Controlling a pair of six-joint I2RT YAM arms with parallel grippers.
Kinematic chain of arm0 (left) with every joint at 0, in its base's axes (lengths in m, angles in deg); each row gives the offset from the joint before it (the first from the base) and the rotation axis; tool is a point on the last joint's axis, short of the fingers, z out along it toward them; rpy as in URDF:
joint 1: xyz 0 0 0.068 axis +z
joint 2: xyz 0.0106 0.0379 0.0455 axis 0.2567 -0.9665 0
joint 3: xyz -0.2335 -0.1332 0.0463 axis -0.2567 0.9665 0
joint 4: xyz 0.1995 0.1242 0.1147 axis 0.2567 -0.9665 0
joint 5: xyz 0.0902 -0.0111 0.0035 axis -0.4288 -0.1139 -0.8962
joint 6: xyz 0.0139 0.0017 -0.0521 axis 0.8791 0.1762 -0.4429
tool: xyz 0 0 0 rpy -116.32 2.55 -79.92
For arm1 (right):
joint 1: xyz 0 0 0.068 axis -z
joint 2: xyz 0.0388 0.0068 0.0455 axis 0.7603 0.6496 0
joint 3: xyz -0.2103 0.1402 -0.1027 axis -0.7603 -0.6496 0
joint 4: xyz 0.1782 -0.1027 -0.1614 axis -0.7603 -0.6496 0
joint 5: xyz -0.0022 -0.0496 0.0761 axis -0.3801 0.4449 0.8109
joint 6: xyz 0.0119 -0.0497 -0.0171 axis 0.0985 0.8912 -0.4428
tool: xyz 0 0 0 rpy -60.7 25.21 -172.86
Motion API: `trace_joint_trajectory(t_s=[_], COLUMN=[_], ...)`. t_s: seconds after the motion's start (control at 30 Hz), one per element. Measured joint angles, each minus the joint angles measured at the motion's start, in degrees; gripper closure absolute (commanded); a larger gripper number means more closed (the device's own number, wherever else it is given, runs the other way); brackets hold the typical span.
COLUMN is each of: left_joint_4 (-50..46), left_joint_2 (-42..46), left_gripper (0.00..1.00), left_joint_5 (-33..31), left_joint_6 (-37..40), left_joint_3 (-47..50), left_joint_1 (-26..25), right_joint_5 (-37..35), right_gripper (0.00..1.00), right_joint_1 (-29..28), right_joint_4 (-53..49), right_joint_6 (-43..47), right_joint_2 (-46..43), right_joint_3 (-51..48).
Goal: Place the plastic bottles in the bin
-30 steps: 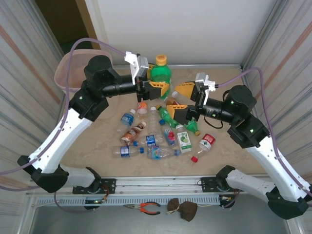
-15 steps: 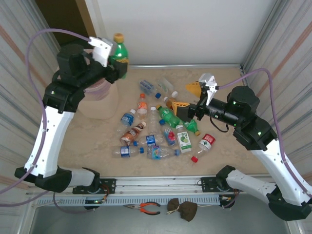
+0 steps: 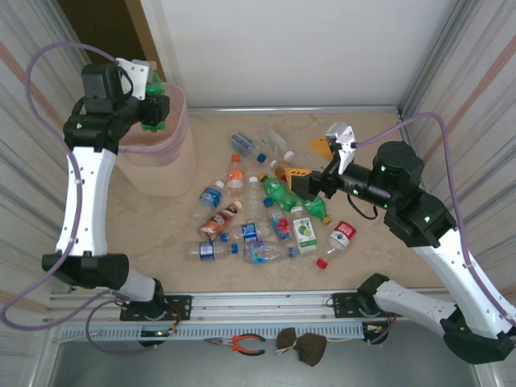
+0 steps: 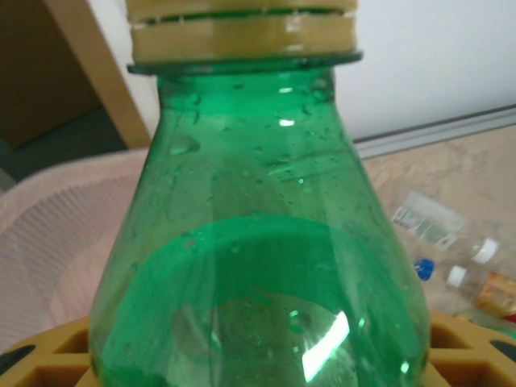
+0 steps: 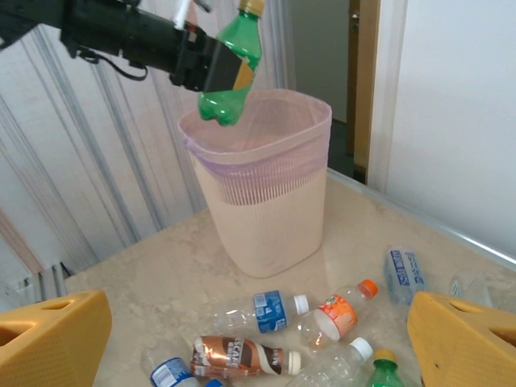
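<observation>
Green bottle (image 5: 230,72) (tan cap, droplets inside) hangs above pink-lined bin (image 5: 266,214).

Little text legible: "SCAFE" on the brown bottle. Labels on bottles (image 3: 305,234) scattered on table (image 3: 161,230): blue, red, green-white, brown, other print too small and blurred. White label on clear bottle (image 4: 427,219): marks unreadable.

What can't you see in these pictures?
- Bottom inside the tall beige bin with its pink bag: right wrist view, its own wall hides it.
- Base of the green plastic bottle: left wrist view, cut off by the lower edge.
- Words on the lying bottles' labels: top view, too small.
</observation>
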Motion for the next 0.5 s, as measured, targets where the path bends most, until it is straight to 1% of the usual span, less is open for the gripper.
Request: trace_joint_trajectory(t_s=[0.2, 0.5], left_joint_4=[-3.7, -7.7], left_joint_2=[-8.0, -18.4], left_gripper=[0.51, 0.5], left_joint_5=[0.0, 0.9], left_joint_6=[0.9, 1.9], left_joint_3=[-1.5, -2.0], left_joint_1=[3.5, 4.0], right_joint_5=[-1.5, -3.7], right_gripper=[0.08, 0.08], right_joint_1=[0.0, 0.0], right_joint_4=[-0.8, -2.3], right_joint_6=[0.0, 0.2], right_joint_2=[0.6, 0.7], right_joint_3=[0.2, 0.3])
